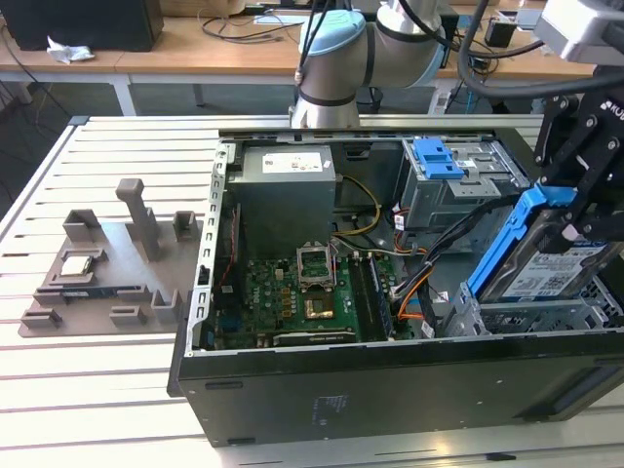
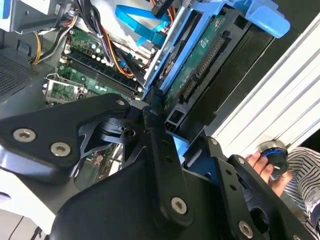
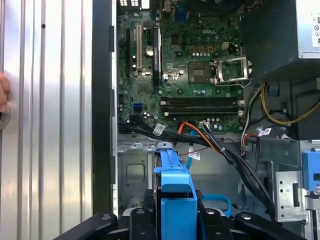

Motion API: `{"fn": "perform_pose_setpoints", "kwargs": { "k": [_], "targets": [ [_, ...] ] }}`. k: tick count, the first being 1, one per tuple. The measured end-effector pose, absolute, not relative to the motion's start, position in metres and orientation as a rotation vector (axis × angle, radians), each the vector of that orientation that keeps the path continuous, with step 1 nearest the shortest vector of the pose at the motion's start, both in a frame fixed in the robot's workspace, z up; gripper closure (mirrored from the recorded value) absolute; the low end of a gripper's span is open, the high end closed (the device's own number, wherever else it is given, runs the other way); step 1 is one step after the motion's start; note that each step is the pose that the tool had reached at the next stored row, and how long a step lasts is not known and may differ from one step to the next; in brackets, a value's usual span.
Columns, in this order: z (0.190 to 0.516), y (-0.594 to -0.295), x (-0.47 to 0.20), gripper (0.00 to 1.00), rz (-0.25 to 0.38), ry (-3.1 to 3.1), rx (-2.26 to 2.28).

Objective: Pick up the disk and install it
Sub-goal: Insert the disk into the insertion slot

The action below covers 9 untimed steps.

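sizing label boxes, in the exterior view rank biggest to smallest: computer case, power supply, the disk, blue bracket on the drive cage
1. computer case
2. power supply and the disk: they look about alike, and the disk is nearer the camera, so unranked
3. blue bracket

Soft, even indoor light fills the exterior view, casting only faint shadows. The white slatted metal table [image 2: 287, 90] glares brightly in the second wrist view. The open black computer case [image 1: 292, 390] shades its green motherboard [image 1: 283, 292].
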<state>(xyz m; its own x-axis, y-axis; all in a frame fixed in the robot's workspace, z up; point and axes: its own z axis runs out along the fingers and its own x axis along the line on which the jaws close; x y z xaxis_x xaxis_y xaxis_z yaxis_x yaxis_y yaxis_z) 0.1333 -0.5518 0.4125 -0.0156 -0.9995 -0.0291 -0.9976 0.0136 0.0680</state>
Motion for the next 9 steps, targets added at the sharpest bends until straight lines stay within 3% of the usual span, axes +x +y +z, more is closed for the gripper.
{"fn": "perform_pose_setpoints", "kwargs": {
  "k": [8,9],
  "targets": [
    [0.4092,-0.5518,0.1334,0.62,-0.107,-2.217,2.185],
    [0.409,-0.5518,0.1333,0.56,-0.107,-2.217,2.185]
  ]
}}
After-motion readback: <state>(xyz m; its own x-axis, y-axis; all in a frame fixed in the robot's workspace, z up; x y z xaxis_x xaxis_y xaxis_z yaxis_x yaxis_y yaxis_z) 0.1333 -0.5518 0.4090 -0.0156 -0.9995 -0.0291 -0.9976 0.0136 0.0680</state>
